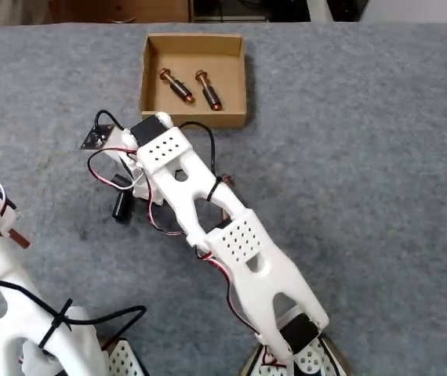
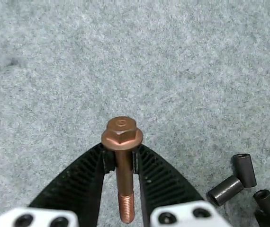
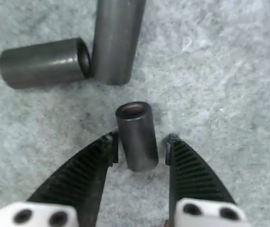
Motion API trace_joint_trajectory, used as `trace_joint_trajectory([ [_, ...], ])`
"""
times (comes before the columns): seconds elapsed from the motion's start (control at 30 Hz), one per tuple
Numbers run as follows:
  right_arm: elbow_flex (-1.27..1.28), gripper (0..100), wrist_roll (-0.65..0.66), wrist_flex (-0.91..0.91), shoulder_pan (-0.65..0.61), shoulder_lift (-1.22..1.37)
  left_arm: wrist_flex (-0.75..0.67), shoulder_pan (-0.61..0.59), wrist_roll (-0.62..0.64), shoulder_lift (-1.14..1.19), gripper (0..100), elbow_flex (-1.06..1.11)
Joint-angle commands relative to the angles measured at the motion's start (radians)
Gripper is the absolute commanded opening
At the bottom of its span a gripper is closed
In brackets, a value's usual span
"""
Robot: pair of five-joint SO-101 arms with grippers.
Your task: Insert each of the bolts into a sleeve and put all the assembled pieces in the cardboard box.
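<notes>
Left arm's jaws are clamped on a copper bolt [image 2: 121,142] just under its hex head, holding it up off the grey worktop [image 2: 196,71] (my guess: parked there until a sleeve is ready). Right arm's jaws are apart, straddling one black sleeve [image 3: 136,137] on the worktop, lined up to pinch its sides and leave the bore clear. Two more sleeves [image 3: 45,62] lie just beyond it. The cardboard box [image 1: 192,119] has two assembled pieces [image 1: 178,86] in it.

The left arm [image 1: 4,305] and right arm [image 1: 239,243] are showing white plastic with plates of tiny holes. Black and red wires [image 1: 114,316] are looping along them. Their fingers [image 2: 78,182] are looking black and ribbed.
</notes>
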Motion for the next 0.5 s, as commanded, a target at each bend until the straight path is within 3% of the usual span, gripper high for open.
trace_joint_trajectory([
  [0.0, -0.039, 17.8, -0.012, -0.018, -0.004, -0.001, -0.020, -0.005, 0.005, -0.024, 2, -0.012],
  [0.13, -0.039, 16.7, -0.012, -0.015, -0.004, 0.001, -0.020, -0.005, 0.005, -0.024, 2, -0.014],
  [0.33, -0.038, 4.0, -0.006, 0.002, -0.004, 0.002, -0.020, -0.005, 0.005, -0.024, 2, -0.014],
  [0.47, -0.048, 3.7, -0.005, 0.014, -0.002, 0.022, -0.020, -0.005, 0.005, -0.024, 2, -0.014],
])
